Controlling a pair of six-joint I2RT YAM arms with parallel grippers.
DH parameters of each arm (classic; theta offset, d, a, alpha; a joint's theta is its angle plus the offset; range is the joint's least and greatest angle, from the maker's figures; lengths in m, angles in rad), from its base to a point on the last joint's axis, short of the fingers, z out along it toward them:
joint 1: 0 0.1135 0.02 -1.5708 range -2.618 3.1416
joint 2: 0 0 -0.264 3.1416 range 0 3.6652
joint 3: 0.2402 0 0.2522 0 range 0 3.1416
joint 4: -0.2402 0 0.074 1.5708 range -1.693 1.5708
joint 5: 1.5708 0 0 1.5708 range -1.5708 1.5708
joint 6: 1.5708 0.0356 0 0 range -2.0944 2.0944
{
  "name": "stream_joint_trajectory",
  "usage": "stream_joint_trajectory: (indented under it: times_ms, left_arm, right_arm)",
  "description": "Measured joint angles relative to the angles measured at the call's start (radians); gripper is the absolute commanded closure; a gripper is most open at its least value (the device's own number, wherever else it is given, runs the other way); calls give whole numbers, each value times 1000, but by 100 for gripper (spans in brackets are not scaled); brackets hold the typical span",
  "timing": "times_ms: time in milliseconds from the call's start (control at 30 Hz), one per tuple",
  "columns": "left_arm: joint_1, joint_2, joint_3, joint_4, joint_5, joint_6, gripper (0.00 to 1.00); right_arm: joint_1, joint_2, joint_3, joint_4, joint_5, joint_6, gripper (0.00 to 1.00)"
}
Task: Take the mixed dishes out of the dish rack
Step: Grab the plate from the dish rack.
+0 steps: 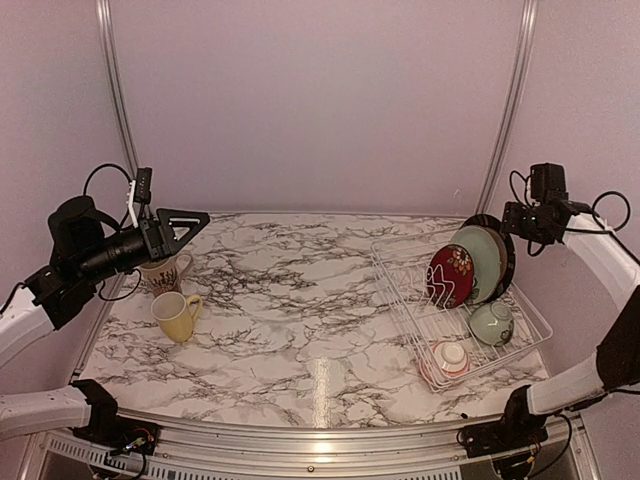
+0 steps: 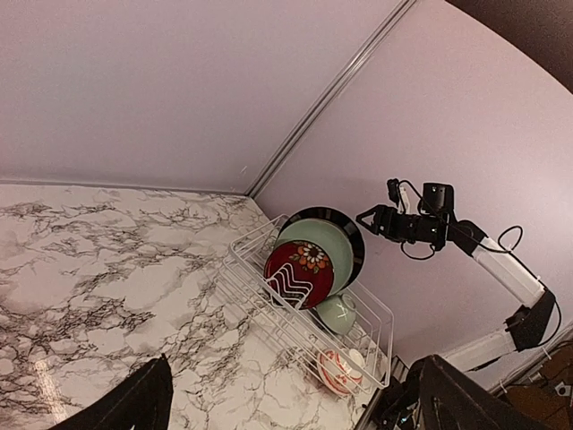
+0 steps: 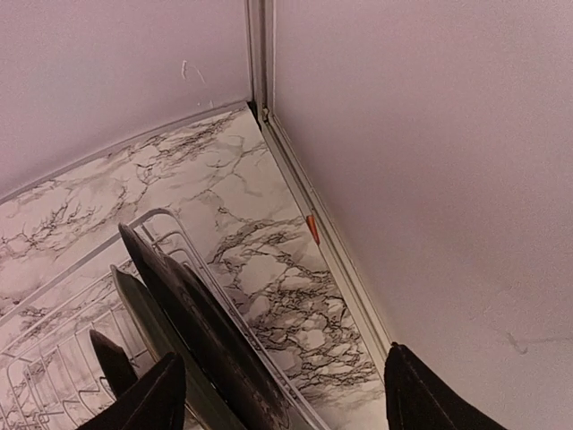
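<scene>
I see my left hand point(image 1: 168, 212) spread by the cream printed mug point(image 1: 165, 272), and my right hand point(image 1: 522, 218) spread over the racked black plate point(image 1: 507, 250).

Bare tabletop point(image 1: 300, 300) lies between 2 mugs point(image 1: 176, 316) and the dish rack point(image 1: 399, 310), whose far end 3 upright plates point(image 1: 478, 262) fill.

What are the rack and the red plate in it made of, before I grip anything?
Dish rack: likely metal wire with a white coating, judging by its thin, even rods. Red patterned plate: probably glazed ceramic, with a smooth, slightly shiny face and a printed pattern; hard plastic cannot be ruled out.
</scene>
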Motion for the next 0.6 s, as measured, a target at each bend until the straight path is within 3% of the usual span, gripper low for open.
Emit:
stream_joint_trajectory:
  times_ms: [133, 300, 533, 600]
  left_arm:
    - [-9, -3, -24, 32, 8, -41, 1]
    - [-11, -26, -24, 17, 9, -45, 1]
    - [-11, -58, -9, -51, 5, -13, 1]
    - [-11, -64, -9, -64, 0, -8, 1]
  right_arm:
    - [-26, 102, 112, 6, -65, -71, 31]
    - [-114, 210, 195, 16, -233, -138, 42]
    - [-131, 252, 221, 11, -390, -196, 42]
    - [-131, 240, 221, 10, -401, -208, 55]
